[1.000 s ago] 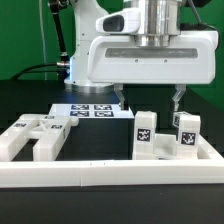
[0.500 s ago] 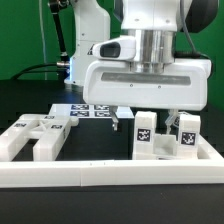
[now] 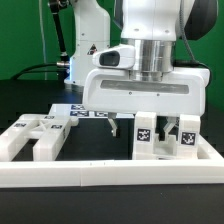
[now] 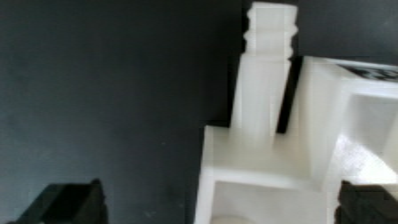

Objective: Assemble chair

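My big glossy white gripper [image 3: 142,128] hangs open over the right half of the work area. Its dark fingertips [image 3: 113,126] straddle a white upright chair piece [image 3: 145,136] with a black-and-white tag, without touching it. A second tagged upright piece [image 3: 186,136] stands just to the exterior view's right of it. More blocky white chair parts [image 3: 35,137] lie at the left. In the wrist view, a white piece with a long notched leg [image 4: 267,70] lies between my open gripper's [image 4: 217,202] dark fingers [image 4: 71,200].
A long low white border rail [image 3: 110,176] runs along the front and turns up the right side. The marker board [image 3: 84,112] lies flat behind the parts, partly hidden by my gripper. The table is black.
My gripper has come down and forward, from above the two upright pieces to fingertips below their tops. The jaws stayed open. No part has moved.
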`<state>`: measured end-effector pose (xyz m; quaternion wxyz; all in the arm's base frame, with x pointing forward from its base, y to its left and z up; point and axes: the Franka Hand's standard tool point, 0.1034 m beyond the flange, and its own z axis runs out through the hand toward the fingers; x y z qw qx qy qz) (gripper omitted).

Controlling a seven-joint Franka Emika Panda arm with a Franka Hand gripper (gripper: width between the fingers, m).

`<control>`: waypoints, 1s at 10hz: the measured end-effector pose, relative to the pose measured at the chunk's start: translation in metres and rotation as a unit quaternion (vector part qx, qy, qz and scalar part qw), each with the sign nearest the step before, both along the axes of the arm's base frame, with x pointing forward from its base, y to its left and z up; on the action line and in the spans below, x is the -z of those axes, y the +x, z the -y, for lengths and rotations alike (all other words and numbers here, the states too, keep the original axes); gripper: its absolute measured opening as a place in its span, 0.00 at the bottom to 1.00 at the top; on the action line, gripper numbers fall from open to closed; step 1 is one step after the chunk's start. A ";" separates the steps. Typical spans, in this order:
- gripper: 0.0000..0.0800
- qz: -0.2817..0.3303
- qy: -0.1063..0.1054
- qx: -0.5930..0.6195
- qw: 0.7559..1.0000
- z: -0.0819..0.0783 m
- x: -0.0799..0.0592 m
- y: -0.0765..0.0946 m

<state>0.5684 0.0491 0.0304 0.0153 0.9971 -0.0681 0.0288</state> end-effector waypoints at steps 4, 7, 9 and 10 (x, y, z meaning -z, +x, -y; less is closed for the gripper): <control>0.81 -0.003 0.000 0.000 1.000 0.000 0.010 -0.004; 0.81 -0.007 -0.001 0.000 1.000 -0.004 0.017 -0.007; 0.67 -0.007 -0.002 0.000 1.000 -0.004 0.017 -0.008; 0.67 -0.007 -0.002 0.000 1.000 -0.004 0.017 -0.008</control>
